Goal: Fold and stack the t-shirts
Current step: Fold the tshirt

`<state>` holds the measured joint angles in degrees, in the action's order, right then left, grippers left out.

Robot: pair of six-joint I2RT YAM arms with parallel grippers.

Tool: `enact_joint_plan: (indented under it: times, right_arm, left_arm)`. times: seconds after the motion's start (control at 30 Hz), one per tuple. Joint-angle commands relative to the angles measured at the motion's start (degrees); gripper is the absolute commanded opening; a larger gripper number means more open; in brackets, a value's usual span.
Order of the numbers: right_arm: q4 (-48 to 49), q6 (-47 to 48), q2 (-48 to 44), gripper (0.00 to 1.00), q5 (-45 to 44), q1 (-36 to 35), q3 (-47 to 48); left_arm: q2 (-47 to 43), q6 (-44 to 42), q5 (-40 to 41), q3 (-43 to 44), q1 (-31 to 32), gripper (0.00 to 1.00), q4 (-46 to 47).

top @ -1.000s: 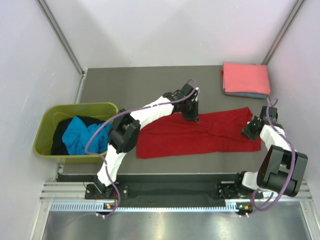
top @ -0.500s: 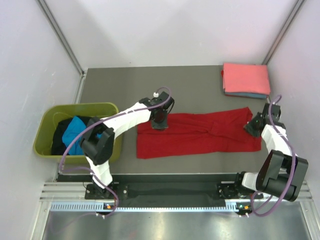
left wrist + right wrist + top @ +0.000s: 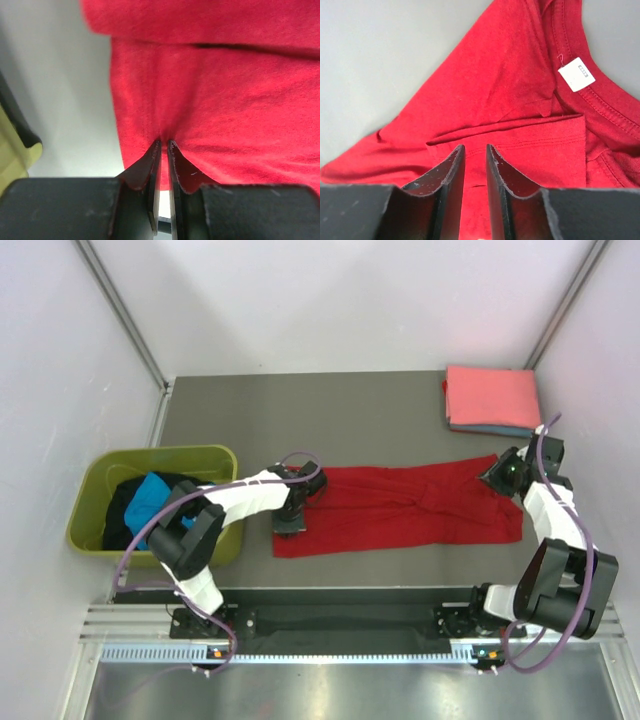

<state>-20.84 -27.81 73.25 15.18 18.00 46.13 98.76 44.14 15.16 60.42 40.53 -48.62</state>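
Note:
A bright red t-shirt lies folded into a long strip across the table. It fills the left wrist view and the right wrist view, where its collar and white label show. My left gripper is at the strip's left end. Its fingers are closed, and the cloth puckers at the tips. My right gripper is at the strip's upper right corner. Its fingers are a little apart well above the cloth, with nothing between them.
A folded salmon-pink t-shirt lies on a blue one at the back right. An olive-green tub at the left holds a turquoise t-shirt and a black one. Its rim shows in the left wrist view.
My left gripper has moved from the middle of the red t-shirt's far edge to its left end. My right gripper has moved from the shirt's right edge up to its collar corner.

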Motion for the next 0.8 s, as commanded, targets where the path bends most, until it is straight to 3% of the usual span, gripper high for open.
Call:
enact_joint_plan:
  times: [0.0, 0.2, 0.47, 0.67, 0.77]
  right_arm:
    - [2.21, 2.50, 1.28, 0.25, 1.43, -0.42, 0.01]
    - [4.14, -0.83, 2.59, 0.36, -1.73, -0.42, 2.29]
    - [7.74, -1.37, 11.45, 0.46, -11.84, -0.51, 10.46]
    - [7.48, 1.18, 20.07, 0.42, -11.31, -0.60, 16.44]
    - [8.19, 1.18, 22.36, 0.39, -10.87, -1.30, 17.85]
  left_arm:
    - [-2.96, 3.84, 3.21, -4.24, -0.10, 0.15, -2.00]
    - [-3.05, 6.66, 2.16, -11.19, -0.45, 0.15, 0.45]
    - [-5.24, 10.18, 4.17, -12.44, -0.46, 0.14, -4.01]
    - [-9.98, 8.34, 5.50, -1.82, -0.46, 0.17, -11.49]
    - [-10.26, 2.02, 2.79, 5.92, -0.54, 0.19, -10.62]
